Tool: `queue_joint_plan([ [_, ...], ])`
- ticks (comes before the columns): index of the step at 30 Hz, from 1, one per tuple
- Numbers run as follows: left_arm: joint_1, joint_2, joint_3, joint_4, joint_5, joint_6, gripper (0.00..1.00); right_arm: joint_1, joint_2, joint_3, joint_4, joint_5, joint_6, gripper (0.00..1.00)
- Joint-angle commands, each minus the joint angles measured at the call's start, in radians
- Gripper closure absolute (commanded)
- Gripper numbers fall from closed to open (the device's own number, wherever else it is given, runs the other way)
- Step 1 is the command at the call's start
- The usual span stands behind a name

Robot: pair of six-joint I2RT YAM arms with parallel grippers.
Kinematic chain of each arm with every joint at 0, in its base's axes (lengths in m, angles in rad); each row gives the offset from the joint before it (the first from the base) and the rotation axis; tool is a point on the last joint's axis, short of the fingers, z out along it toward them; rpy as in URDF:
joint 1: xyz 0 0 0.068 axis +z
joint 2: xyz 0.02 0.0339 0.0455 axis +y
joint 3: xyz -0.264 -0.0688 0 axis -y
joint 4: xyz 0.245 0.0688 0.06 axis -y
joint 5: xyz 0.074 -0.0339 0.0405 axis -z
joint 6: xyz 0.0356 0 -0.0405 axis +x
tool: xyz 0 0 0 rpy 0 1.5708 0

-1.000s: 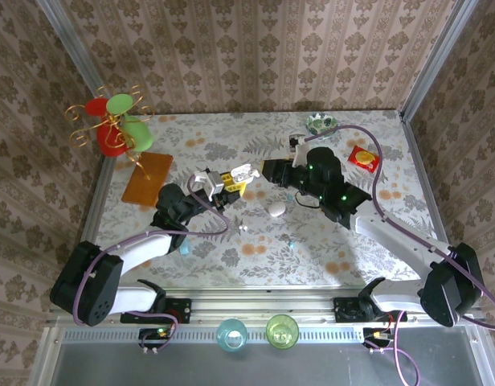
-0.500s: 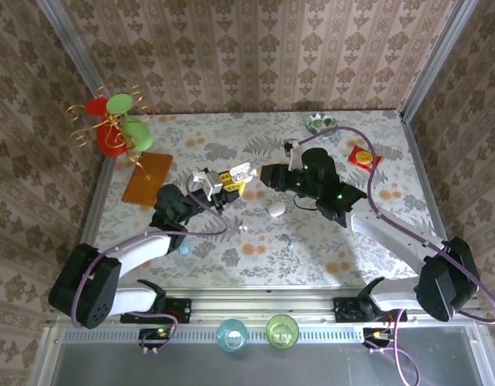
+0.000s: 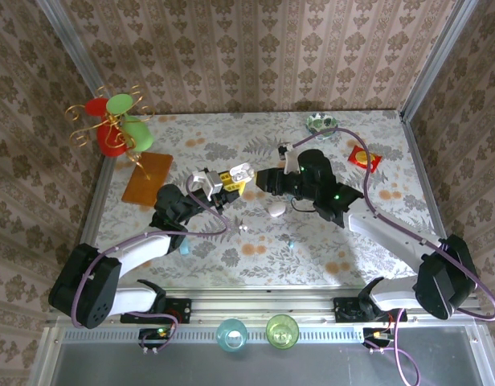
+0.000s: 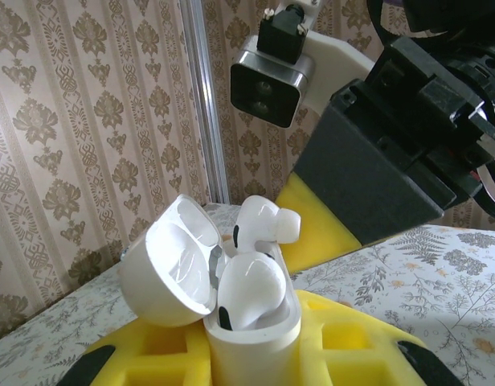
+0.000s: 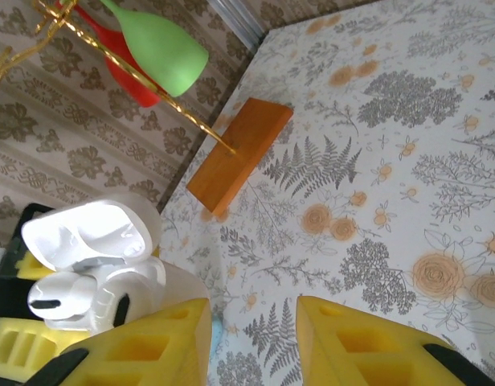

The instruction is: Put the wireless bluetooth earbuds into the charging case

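Observation:
My left gripper (image 4: 251, 358) is shut on the white charging case (image 4: 251, 342), which stands upright between its yellow fingers with the lid (image 4: 171, 269) swung open to the left. One white earbud (image 4: 251, 289) sits in the front of the case. A second earbud (image 4: 259, 225) stands higher behind it, only partly in. One yellow finger (image 4: 320, 229) of the right gripper is right behind that earbud. In the top view the case (image 3: 242, 171) is held above mid-table, with the right gripper (image 3: 261, 178) just to its right. The right gripper (image 5: 251, 342) is open, nothing between its fingers, and the case (image 5: 83, 265) lies just left of its left finger.
A white oval pebble (image 3: 276, 209) and two tiny pale bits (image 3: 242, 228) (image 3: 291, 241) lie on the floral table below the grippers. A wire stand with red and green glasses (image 3: 115, 125) on an orange base (image 3: 147, 178) is at far left. A red packet (image 3: 364, 158) and a small bowl (image 3: 321, 123) are at far right.
The right gripper has moved a little left, closer to the case, and its jaws have narrowed slightly. The left gripper and the case have stayed in place.

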Motion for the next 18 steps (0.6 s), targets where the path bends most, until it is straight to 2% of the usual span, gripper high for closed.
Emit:
queue_joint_plan([
  [1, 0.002, 0.004, 0.032, 0.03, 0.01, -0.009, 1.0, 0.011, 0.009, 0.048, -0.019, -0.025, -0.03, 0.65],
  [18, 0.002, 0.032, 0.032, 0.03, 0.005, 0.001, 1.0, 0.029, 0.028, 0.093, -0.063, -0.05, -0.048, 0.6],
])
